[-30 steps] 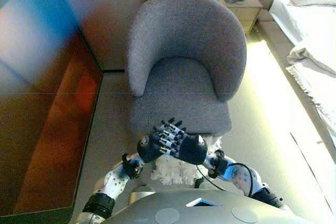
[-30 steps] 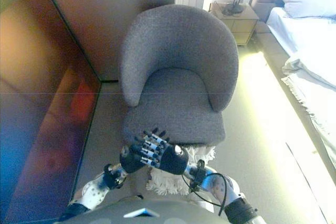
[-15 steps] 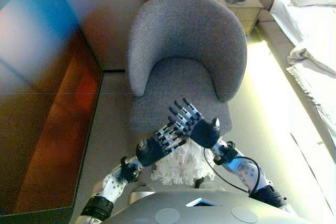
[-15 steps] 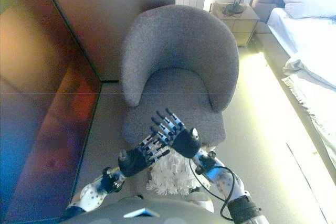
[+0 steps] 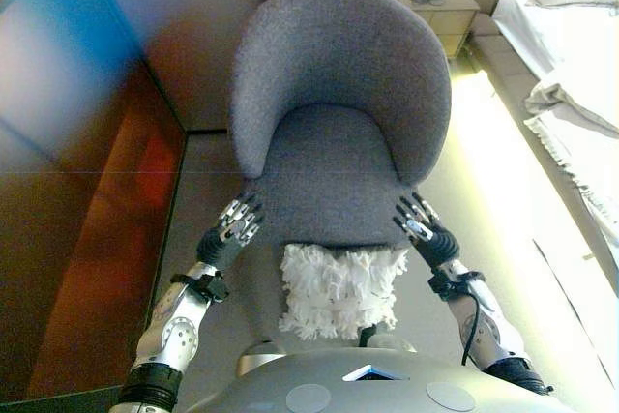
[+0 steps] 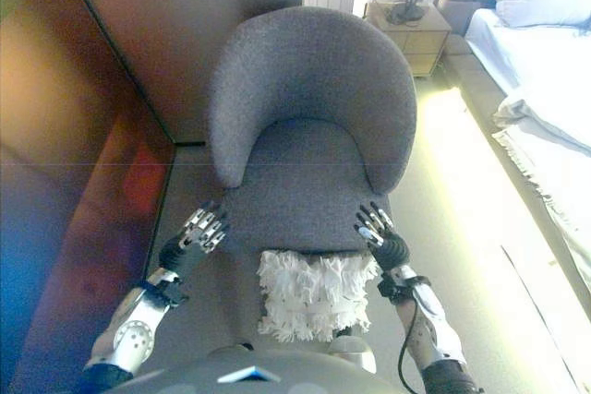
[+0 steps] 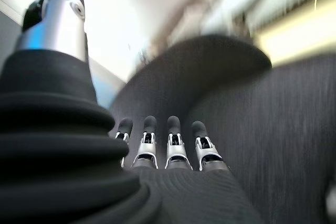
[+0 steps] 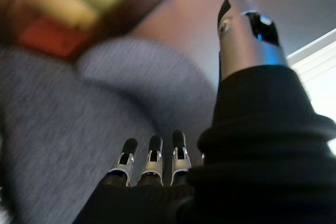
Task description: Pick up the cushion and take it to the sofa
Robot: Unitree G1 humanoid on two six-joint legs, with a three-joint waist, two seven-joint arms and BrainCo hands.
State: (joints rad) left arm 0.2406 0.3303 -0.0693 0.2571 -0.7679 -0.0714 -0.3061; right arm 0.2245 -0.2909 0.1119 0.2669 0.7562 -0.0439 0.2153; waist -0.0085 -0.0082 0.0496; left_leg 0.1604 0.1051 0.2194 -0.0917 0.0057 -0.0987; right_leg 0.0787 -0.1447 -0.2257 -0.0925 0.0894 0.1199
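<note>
A white shaggy cushion (image 5: 338, 287) lies on the floor in front of the grey armchair (image 5: 338, 94). My left hand (image 5: 230, 231) is open beside the seat's left front corner, apart from the cushion. My right hand (image 5: 423, 231) is open beside the seat's right front corner, also apart from it. The left wrist view shows straight fingers (image 7: 168, 145) before the chair's grey cloth (image 7: 273, 129). The right wrist view shows straight fingers (image 8: 152, 163) and the chair (image 8: 63, 119). Neither hand holds anything.
A dark glossy wooden panel (image 5: 77, 191) runs along the left. A bed with white covers (image 5: 571, 65) stands at the right. A nightstand (image 5: 435, 7) stands behind the chair. Pale carpet (image 5: 493, 171) lies between chair and bed.
Both hands were together over the cushion in front of me. They have spread apart to the seat's two front corners, and the cushion now lies uncovered on the floor before the seat.
</note>
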